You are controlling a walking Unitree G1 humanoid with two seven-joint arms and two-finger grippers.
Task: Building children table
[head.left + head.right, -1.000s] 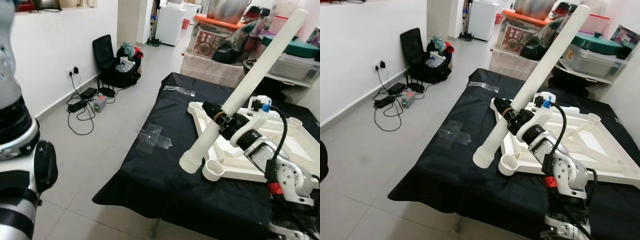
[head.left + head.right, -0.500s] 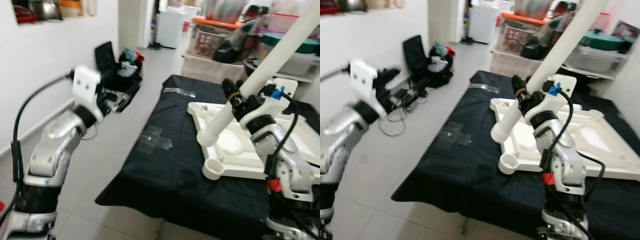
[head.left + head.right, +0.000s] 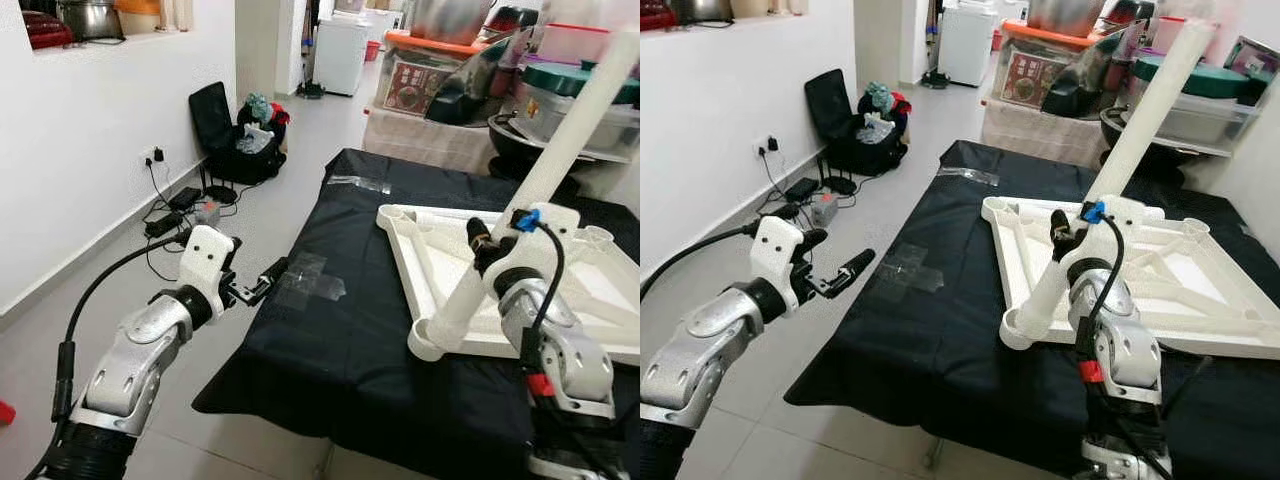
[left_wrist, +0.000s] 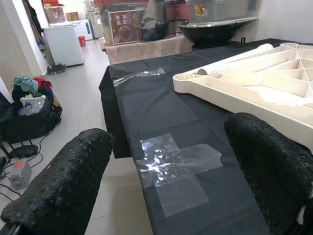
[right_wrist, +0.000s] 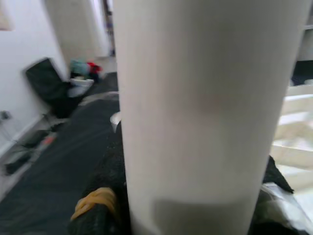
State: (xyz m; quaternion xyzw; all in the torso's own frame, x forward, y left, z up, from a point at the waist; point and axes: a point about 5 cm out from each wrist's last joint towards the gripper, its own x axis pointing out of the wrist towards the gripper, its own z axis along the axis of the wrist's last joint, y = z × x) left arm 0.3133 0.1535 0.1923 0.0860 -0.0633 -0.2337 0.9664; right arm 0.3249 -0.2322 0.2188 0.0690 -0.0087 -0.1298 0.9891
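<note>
Right gripper is clamping the white table leg partway up its length, fingers closed around the tube. The leg's lower end is meeting the round corner socket of the upturned white tabletop, which is lying on the black cloth covering the work surface. The leg is leaning up and away from the robot rather than standing square to the tabletop. To seat it well, the tube should probably be brought upright over the socket first, then pressed straight down; pushing while tilted risks jamming the end or sliding the tabletop across the cloth. Left gripper is hovering just off the cloth's near-left edge, fingers spread apart and holding nothing, close to a patch of clear tape. It could brace the tabletop's rim during the press
</note>
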